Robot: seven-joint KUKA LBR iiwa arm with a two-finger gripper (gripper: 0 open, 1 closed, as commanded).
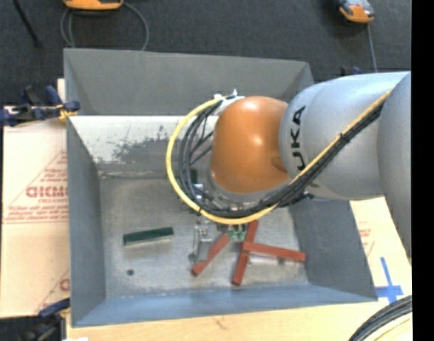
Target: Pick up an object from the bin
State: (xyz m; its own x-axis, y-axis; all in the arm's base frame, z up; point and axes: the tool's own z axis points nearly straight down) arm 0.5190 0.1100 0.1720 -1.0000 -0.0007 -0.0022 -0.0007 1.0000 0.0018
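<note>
My gripper (202,241) hangs low over the bin floor, right of the middle and near the front wall, under the arm's orange cover. It is directly above the upper end of a red-brown stick (211,254) that slants down to the left. Two more red-brown sticks lie just to the right, one pointing toward the front wall (240,268) and one running right (280,253). All three seem to meet beneath the gripper, where the joint is hidden. A flat dark green bar (148,237) lies on the floor to the gripper's left, apart from it.
A tiny dark speck (130,272) sits near the front left of the floor. The arm and its cable loop cover the middle and back right of the bin. The front wall is close below the sticks.
</note>
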